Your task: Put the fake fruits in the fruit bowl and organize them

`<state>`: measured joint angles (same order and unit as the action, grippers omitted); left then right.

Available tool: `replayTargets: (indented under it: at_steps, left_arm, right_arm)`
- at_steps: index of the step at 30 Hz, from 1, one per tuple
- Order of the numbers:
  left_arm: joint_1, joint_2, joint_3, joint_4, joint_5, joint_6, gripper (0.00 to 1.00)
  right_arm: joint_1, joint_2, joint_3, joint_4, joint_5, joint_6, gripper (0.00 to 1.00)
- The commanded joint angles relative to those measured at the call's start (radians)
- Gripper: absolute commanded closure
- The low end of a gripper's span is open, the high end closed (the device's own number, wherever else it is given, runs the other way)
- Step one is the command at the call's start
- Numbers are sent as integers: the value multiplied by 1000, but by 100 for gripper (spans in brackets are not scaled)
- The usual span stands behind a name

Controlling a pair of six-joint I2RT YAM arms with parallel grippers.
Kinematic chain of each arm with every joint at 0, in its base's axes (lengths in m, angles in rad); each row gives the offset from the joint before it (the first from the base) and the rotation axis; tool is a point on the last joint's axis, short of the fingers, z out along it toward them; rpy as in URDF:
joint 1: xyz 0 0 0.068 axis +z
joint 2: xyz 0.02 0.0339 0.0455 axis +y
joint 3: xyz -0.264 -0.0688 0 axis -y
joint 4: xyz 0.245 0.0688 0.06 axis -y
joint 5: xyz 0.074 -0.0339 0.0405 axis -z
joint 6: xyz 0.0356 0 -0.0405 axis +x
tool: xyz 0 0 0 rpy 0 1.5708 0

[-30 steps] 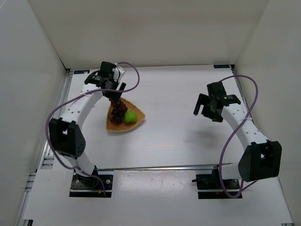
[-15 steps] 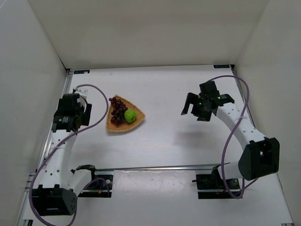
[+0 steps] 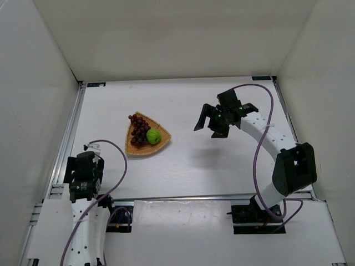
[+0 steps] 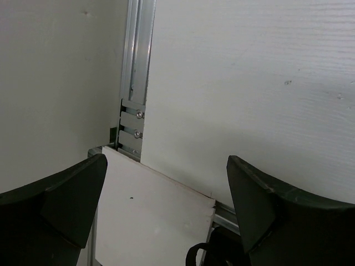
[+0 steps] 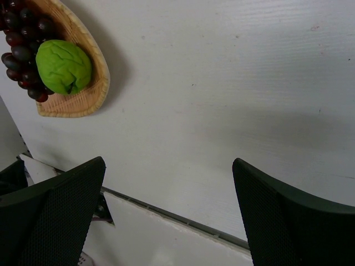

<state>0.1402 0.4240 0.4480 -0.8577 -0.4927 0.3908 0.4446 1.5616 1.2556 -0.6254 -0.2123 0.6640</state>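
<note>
**Operator:** What differs from 1 second ago?

**Me:** My left gripper (image 4: pixel 166 160) is no longer over the fruit bowl (image 3: pixel 135 151). It has pulled all the way back to the near left corner of the table (image 3: pixel 222 166), close to my own base. My right gripper (image 3: pixel 208 127) has swung from the right side toward the middle and now hangs above bare table, to the right of the bowl and well apart from it.

**Operator:** And the fruits?

**Me:** Both are in the bowl, where they already lay half a second ago. The grapes (image 3: pixel 138 128) run along its far left side, and the green fruit (image 3: pixel 153 137) sits just beside them on the right, touching the bunch.

**Operator:** Are your fingers holding anything?

**Me:** No. Each wrist view shows its 2 fingers spread wide with nothing between them.

**Operator:** What does 1 view show that another misses?

**Me:** My right wrist camera catches the bowl in its upper left corner, cut off by the frame, and shows the green fruit's creased skin. My left wrist camera misses the bowl entirely and sees only the metal rail (image 4: pixel 136 83), the side wall (image 4: pixel 55 72) and bare table. Only the top view shows both arms and the whole bowl.
</note>
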Motion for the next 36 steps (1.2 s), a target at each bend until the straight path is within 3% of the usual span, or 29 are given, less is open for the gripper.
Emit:
replayTargets:
  at_steps: [1,10,18,25,30,36]
  left_arm:
    - [6,-16,-5,6,-3,-30,0]
    - [15,25,44,6,91,-53,0]
    - [15,56,44,6,100,-73,0]
    - [15,77,44,6,91,-63,0]
    - [24,87,44,6,91,-53,0]
    - [33,96,63,6,118,-75,0]
  right_arm:
    - [0,-28,11,7,-16,17,1]
    - [54,21,14,32,-30,28,1]
    - [86,228,180,52,-62,81,1]
    - [95,452,303,134,-194,155,28]
    - [95,526,354,135,-216,194,29]
    - [105,463,315,135,-153,155,22]
